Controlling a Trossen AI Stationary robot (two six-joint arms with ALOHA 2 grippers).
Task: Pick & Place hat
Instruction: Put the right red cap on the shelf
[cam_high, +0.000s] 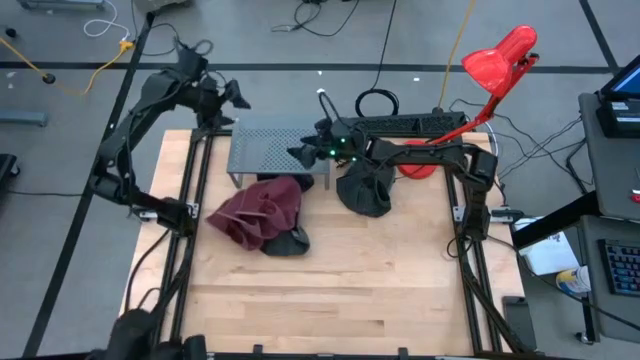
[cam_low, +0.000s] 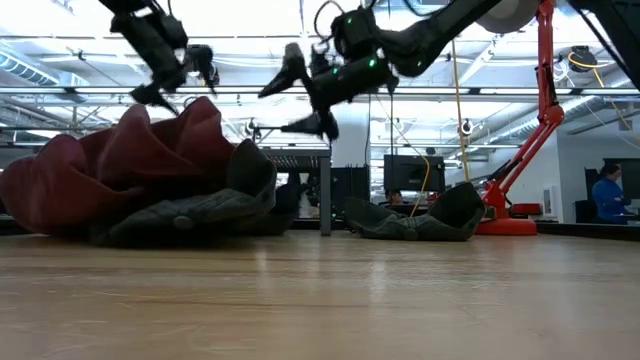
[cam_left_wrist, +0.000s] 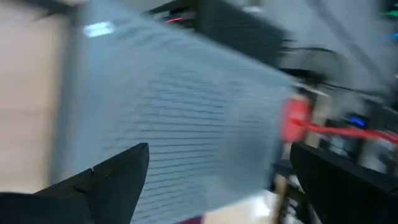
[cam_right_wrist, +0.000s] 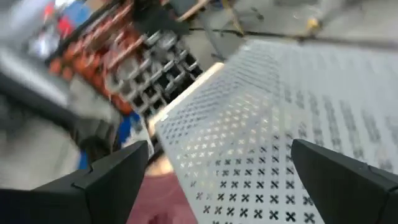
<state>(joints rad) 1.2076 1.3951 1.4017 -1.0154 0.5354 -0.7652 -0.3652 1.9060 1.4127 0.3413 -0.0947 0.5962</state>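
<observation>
A maroon hat (cam_high: 262, 208) (cam_low: 120, 170) lies crumpled left of the table's middle. Its near edge rests on a dark grey hat (cam_high: 288, 242) (cam_low: 190, 215). A second dark hat (cam_high: 365, 190) (cam_low: 420, 222) lies to the right, by my right arm. A grey perforated rack (cam_high: 275, 148) (cam_right_wrist: 298, 112) stands on legs behind them. My left gripper (cam_high: 232, 108) (cam_low: 180, 88) hangs open in the air beyond the rack's far left corner. My right gripper (cam_high: 308, 140) (cam_low: 290, 105) hovers open above the rack's right end. The maroon hat (cam_right_wrist: 168, 202) shows below the rack's edge in the right wrist view.
A red desk lamp (cam_high: 500, 60) stands with its base (cam_high: 420, 165) at the table's far right, beside a black power strip (cam_high: 410, 125). Cables lie on the floor beyond the table. The near half of the wooden table (cam_high: 330, 300) is bare.
</observation>
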